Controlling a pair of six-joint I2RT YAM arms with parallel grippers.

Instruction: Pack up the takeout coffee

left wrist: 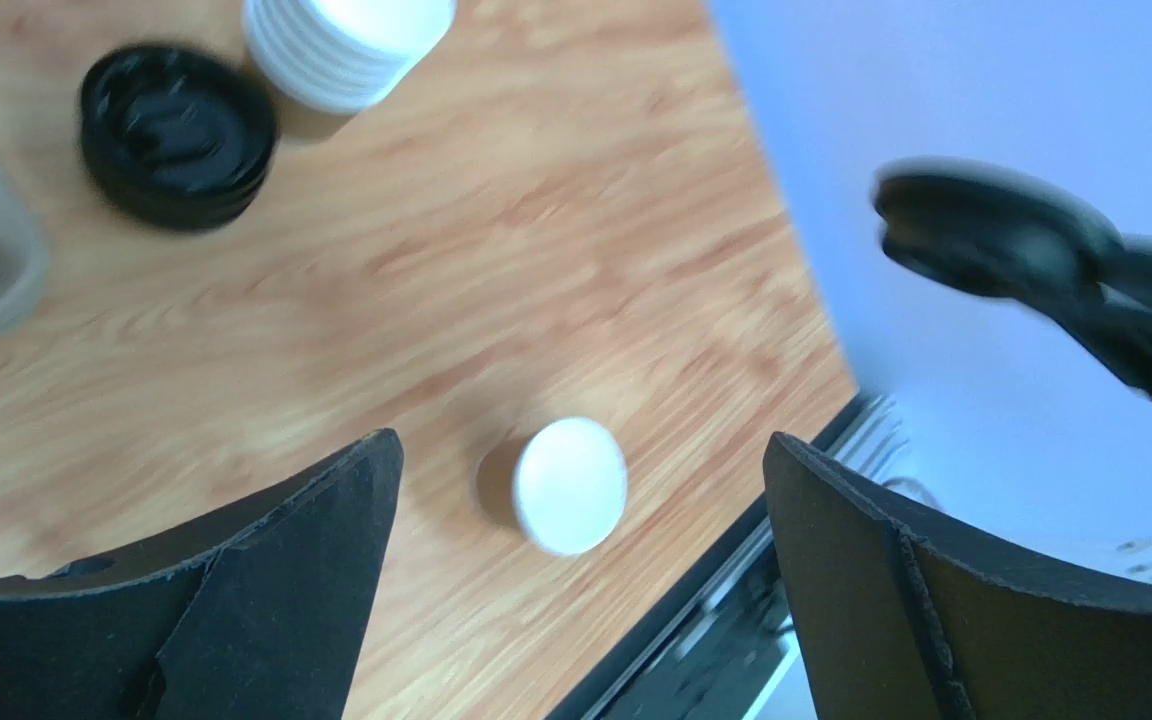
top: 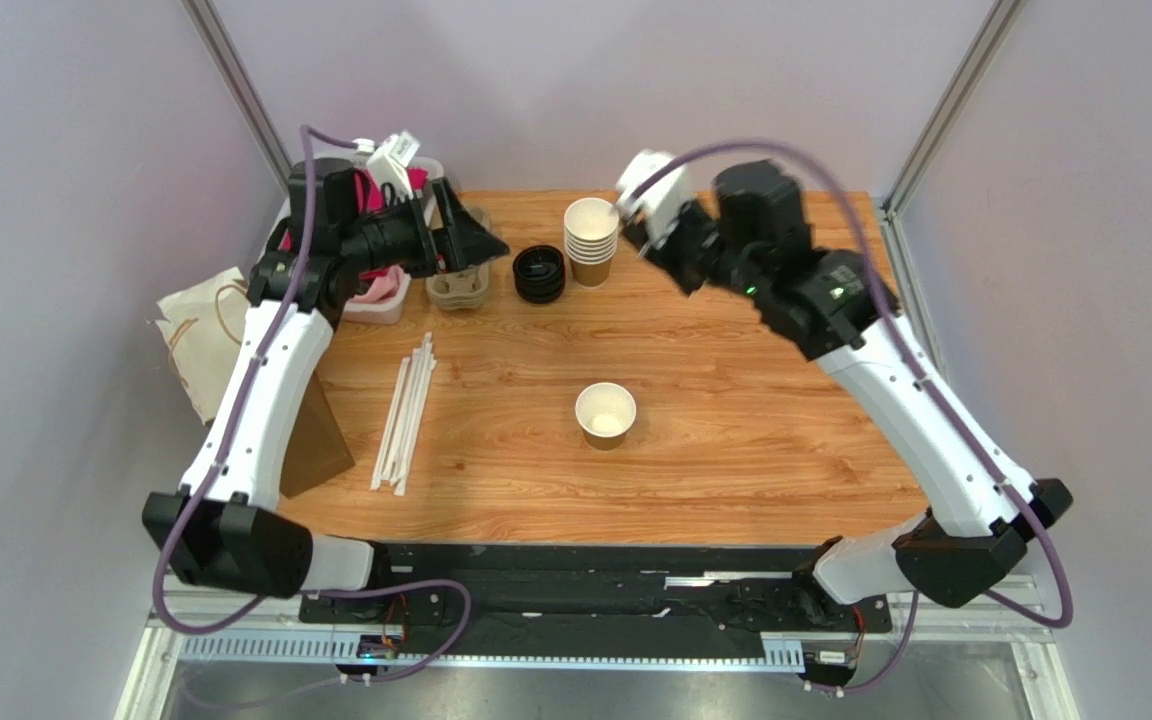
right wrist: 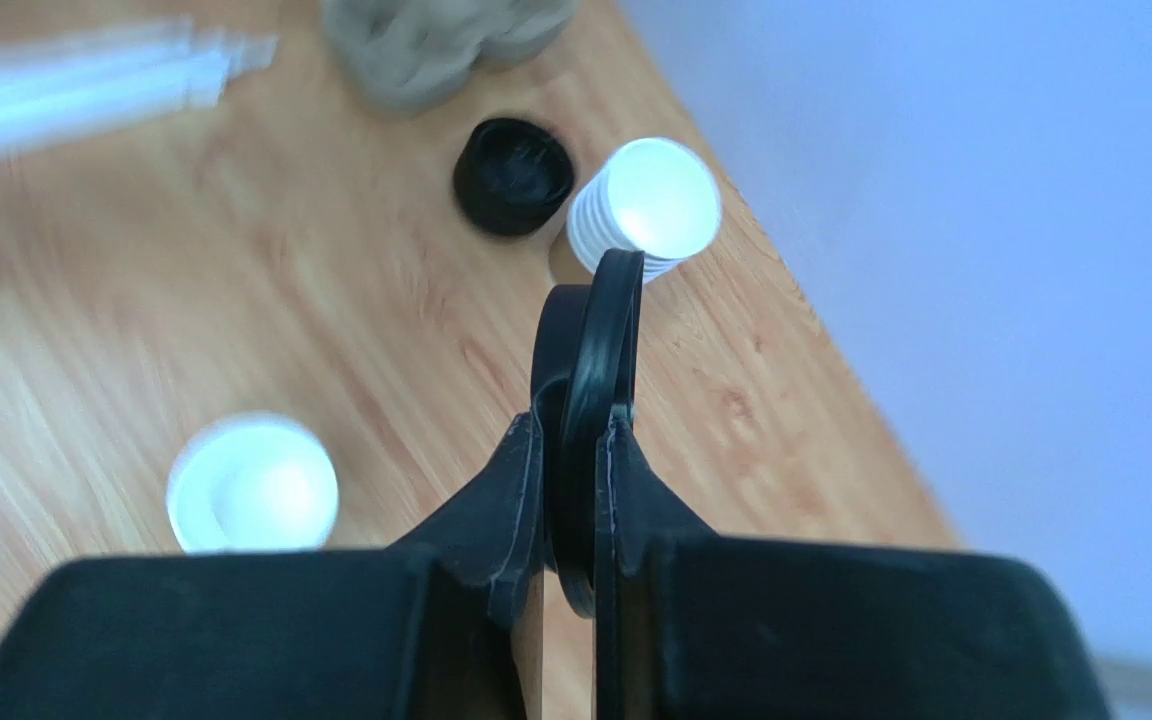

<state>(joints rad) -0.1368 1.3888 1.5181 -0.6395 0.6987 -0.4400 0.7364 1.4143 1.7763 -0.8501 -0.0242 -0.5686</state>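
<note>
Plain brown cup (top: 605,414), white inside; black lid (right wrist: 602,360) edge-on between right fingers (right wrist: 500,503)

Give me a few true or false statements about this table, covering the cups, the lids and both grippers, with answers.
1. The right gripper is shut on a black lid. True.
2. The single cup already wears a lid. False: it stands open and lidless.
3. The left gripper is open and empty. True.
4. The straws stand in the cup carrier. False: they lie flat on the table, apart from it.
</note>
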